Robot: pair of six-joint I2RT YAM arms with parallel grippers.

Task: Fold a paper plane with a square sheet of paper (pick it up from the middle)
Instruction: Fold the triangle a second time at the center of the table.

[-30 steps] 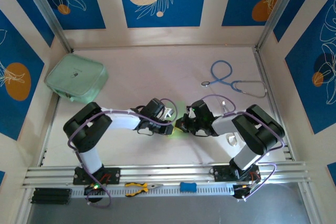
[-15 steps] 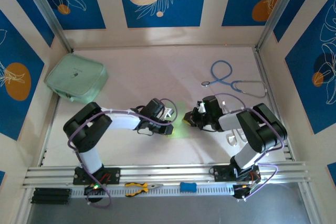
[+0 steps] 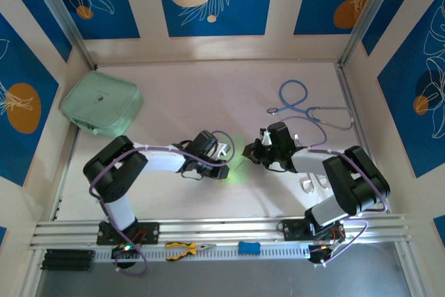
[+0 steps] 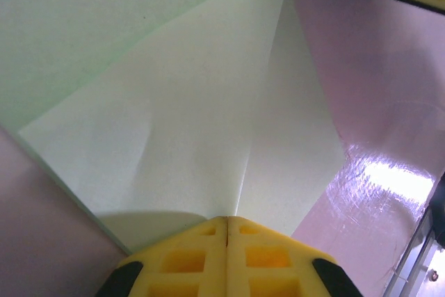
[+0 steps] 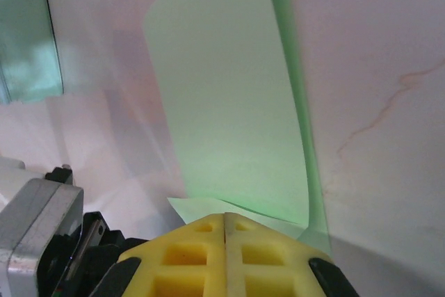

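1. Found the square sheet of paper (image 3: 237, 169), partly folded, on the counter (image 3: 201, 95), midway between the two arms.
2. Noted the left pincer (image 4: 227, 222) pressed together at the sheet's near edge, its seam lined up with a crease running straight away from it.
3. Noted the right pincer (image 5: 224, 218) likewise pressed together at the opposite edge; could not tell whether either nipped any paper.
4. Judged both about equally near, with the sheet just right of the left pincer and just left of the right; next fold probably along that crease.
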